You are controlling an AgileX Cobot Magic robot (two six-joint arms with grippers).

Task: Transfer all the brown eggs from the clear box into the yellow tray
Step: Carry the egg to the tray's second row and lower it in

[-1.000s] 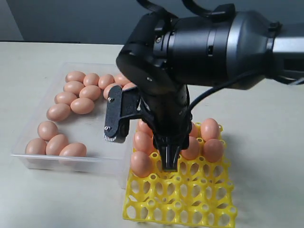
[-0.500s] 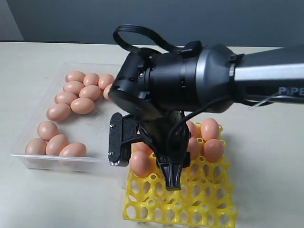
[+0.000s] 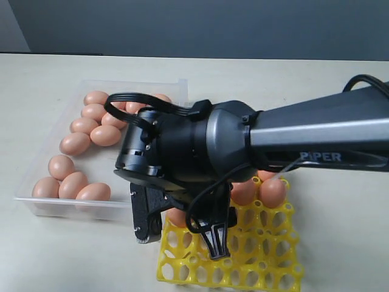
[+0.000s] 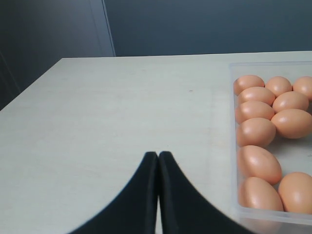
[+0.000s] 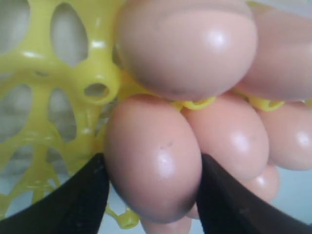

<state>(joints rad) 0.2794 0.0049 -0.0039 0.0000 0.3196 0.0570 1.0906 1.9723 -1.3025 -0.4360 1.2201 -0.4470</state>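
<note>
Over the yellow tray (image 3: 261,261): right hand (image 3: 180,226) grasps one brown egg (image 5: 153,165) by its sides, low at the cups nearest the clear box (image 3: 79,210).
Tray cups: seated eggs (image 3: 272,190) behind the held one.
Clear box: just beside the tray, loose eggs (image 3: 105,135) inside.
Left hand (image 4: 158,161): clenched, empty, over the bench (image 4: 97,107) beside the box.

Desk (image 3: 340,91) under me: pale cream, matte, evenly lit, only soft shadows. Wall (image 3: 243,27) behind is plain dark blue-grey, with a lighter grey strip (image 3: 12,27) at far left. Left wrist view shows a vertical seam (image 4: 108,27) in it, and dark beyond the desk edge.
</note>
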